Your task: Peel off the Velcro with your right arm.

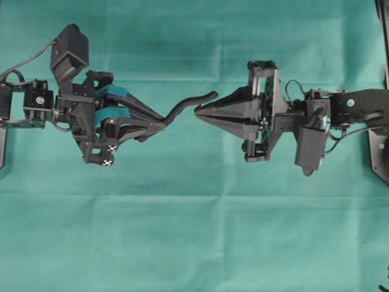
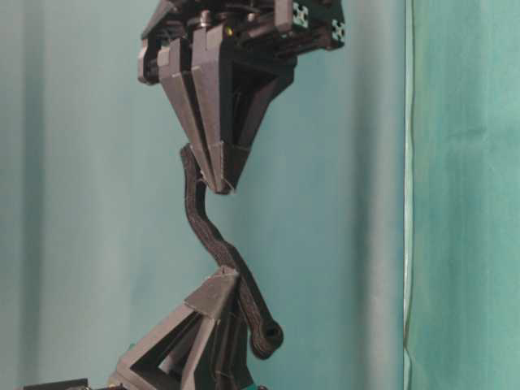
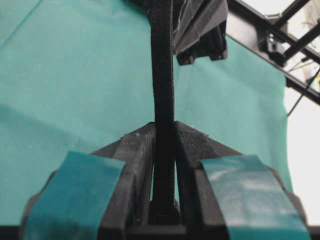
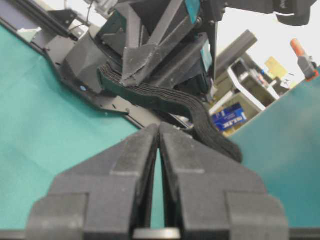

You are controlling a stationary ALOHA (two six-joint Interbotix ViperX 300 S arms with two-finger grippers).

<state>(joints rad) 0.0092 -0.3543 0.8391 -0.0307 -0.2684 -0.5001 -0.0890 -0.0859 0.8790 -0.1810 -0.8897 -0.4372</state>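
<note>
The Velcro (image 1: 189, 101) is a narrow black strap held in the air over the green cloth. My left gripper (image 1: 164, 125), the one with teal pads, is shut on one end of it; the left wrist view shows the Velcro (image 3: 162, 75) running up from between the left gripper's (image 3: 164, 127) fingers. The strap's free end curves past the tip of my right gripper (image 1: 196, 111). In the right wrist view the right gripper (image 4: 159, 127) is shut, tips touching, with nothing seen between them, and the Velcro (image 4: 200, 117) passes just to its right. From table level the Velcro (image 2: 207, 231) hangs from the left gripper (image 2: 218, 185) past the right gripper (image 2: 223, 276).
Green cloth (image 1: 194, 231) covers the table. The two arms face each other tip to tip across the middle. The right arm's base plate (image 1: 378, 149) sits at the right edge. Black frame rails (image 4: 55, 40) and shelf clutter (image 4: 227, 117) lie beyond the cloth.
</note>
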